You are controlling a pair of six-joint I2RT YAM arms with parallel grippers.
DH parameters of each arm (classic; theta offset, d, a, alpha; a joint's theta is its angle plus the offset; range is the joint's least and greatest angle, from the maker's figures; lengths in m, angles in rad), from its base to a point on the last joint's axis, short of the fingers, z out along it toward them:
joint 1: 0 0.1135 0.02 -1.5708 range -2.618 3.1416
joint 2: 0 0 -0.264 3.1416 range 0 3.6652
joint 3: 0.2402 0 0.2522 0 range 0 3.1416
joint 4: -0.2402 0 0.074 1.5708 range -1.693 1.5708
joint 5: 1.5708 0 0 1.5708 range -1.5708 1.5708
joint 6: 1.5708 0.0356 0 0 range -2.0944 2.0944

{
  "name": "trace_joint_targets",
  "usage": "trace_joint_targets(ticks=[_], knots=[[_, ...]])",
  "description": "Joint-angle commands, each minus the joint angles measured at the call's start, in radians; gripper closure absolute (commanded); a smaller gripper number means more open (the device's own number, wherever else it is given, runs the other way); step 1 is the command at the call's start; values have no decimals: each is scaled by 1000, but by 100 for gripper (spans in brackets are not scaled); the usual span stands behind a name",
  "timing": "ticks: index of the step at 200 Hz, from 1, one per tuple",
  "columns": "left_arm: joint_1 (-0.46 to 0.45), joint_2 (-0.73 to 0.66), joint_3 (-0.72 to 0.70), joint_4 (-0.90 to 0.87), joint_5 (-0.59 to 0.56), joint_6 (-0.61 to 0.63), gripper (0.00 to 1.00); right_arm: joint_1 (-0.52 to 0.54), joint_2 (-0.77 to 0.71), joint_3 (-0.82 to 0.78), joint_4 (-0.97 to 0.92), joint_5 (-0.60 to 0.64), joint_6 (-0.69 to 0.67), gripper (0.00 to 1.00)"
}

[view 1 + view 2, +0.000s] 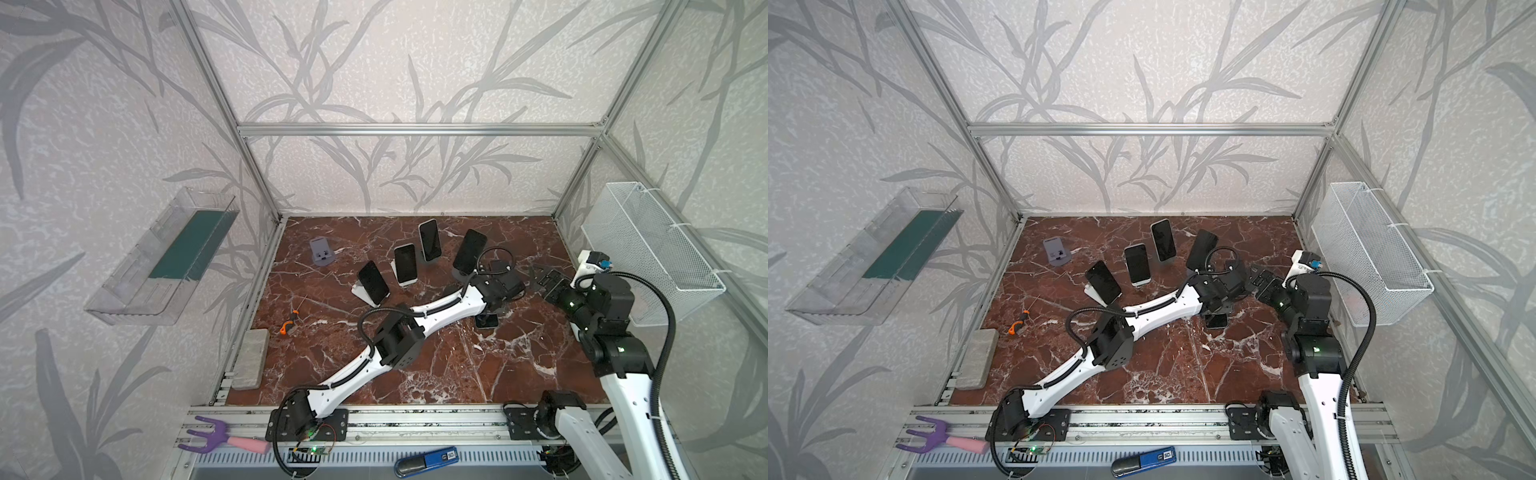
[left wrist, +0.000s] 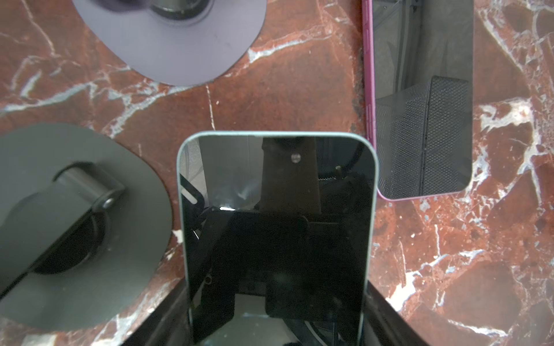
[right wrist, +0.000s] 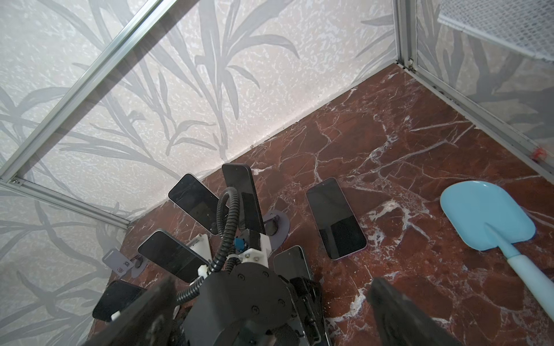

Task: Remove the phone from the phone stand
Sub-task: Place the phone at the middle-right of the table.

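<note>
My left gripper (image 2: 275, 299) is shut on the phone (image 2: 277, 209), a dark-screened one with a pale blue rim, gripping its two long edges. It is down at the marble floor. Beside it stands a black round-based phone stand (image 2: 75, 224) with nothing on it. In a top view a dark phone end (image 1: 486, 321) shows under the left wrist (image 1: 505, 291); it seems to be the same phone. My right gripper (image 1: 538, 276) hovers open and empty just right of the left wrist, which sits between its fingers (image 3: 395, 311) in the right wrist view.
Several phones (image 1: 405, 263) lean on stands behind the left arm, one on a grey-purple base (image 2: 180, 45). A pink-rimmed phone (image 2: 419, 104) lies flat nearby. A pale blue scoop (image 3: 485, 218), an empty grey stand (image 1: 322, 251), an orange screwdriver (image 1: 289, 322) and a wall basket (image 1: 648, 245) are around.
</note>
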Motion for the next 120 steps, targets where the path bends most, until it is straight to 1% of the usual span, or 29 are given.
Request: trace_joint_targets(ticks=[1, 25, 33, 45, 80, 84, 89, 94, 120], knots=[[-14, 97, -17, -78, 53, -29, 34, -1, -19, 29, -30, -2, -23, 1], [-13, 92, -20, -81, 52, -35, 32, 0, -29, 11, -17, 2, -22, 1], [-15, 92, -20, -71, 54, -25, 29, -1, -28, -4, 2, -5, -18, 1], [-13, 89, -19, -73, 51, -21, 28, -1, -17, -17, 8, -13, -18, 1], [-15, 78, -21, -52, 48, 35, 26, -2, -24, -31, 3, 17, -35, 1], [-15, 78, -19, -56, 42, 42, 23, -2, -25, -33, 6, 19, -36, 1], [-16, 77, -17, -60, 39, 48, 17, -2, -27, -38, 8, 23, -34, 1], [-16, 78, -15, -64, 36, 52, 15, -2, -27, -42, 13, 24, -33, 1], [-12, 77, -20, -71, 58, 47, 15, -2, -7, -53, 14, 16, -33, 1]])
